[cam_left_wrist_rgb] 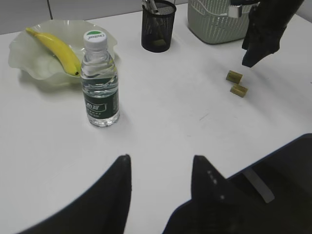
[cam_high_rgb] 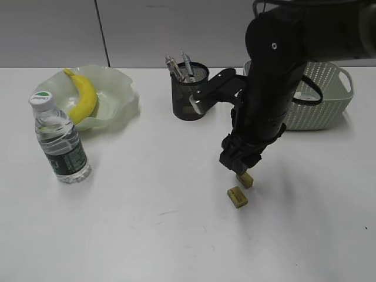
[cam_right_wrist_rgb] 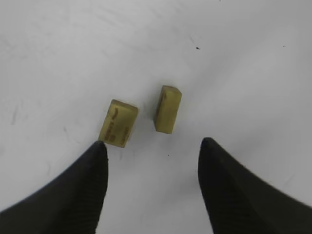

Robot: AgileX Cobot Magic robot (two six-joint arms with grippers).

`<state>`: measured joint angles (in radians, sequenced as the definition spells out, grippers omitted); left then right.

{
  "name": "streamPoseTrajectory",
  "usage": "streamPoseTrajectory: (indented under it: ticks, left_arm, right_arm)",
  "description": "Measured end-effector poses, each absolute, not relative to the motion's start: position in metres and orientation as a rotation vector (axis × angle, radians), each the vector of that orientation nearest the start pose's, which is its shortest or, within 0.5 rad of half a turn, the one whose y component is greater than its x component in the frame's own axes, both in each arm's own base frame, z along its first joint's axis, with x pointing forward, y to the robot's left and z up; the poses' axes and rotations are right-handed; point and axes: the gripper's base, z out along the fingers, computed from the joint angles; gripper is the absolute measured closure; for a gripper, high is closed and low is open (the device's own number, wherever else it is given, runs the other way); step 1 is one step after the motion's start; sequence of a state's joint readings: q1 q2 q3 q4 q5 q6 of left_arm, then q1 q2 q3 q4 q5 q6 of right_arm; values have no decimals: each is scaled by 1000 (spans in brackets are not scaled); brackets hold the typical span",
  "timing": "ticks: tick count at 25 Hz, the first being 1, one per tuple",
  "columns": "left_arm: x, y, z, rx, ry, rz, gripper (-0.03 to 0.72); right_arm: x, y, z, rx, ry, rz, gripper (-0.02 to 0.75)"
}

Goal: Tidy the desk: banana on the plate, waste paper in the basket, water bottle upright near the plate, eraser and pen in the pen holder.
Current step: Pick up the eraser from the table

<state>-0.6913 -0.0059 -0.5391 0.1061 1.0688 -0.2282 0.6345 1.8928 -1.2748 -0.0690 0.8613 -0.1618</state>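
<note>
The wide, plain white tabletop [cam_high_rgb: 147, 235] is carrying everything here. At the far left a translucent pale green dish with a wavy rim [cam_high_rgb: 120, 88] is sitting on it, and nearer, at the left, a small clear plastic bottle with a dark green label and white cap [cam_high_rgb: 59, 141] is standing upright. A black mesh cylindrical cup [cam_high_rgb: 189, 94] is standing far centre, a pale sage-green perforated plastic basket [cam_high_rgb: 323, 100] far right. Two small yellowish rectangular erasers [cam_right_wrist_rgb: 118, 123] [cam_right_wrist_rgb: 168, 108] are lying just beside each other right of centre.
</note>
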Motion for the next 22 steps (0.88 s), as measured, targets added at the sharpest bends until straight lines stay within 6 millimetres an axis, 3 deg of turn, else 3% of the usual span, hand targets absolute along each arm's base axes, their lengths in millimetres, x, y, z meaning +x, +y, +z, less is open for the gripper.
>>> streamPoseTrajectory:
  ticks: [8, 22]
  left_arm:
    - [-3, 14, 288, 459, 1980, -460, 379]
    - [-3, 14, 288, 459, 1980, -460, 379]
  right_arm:
    - [312, 214, 149, -1141, 2769, -38, 270]
    - [330, 197, 142, -974, 2823, 84, 273]
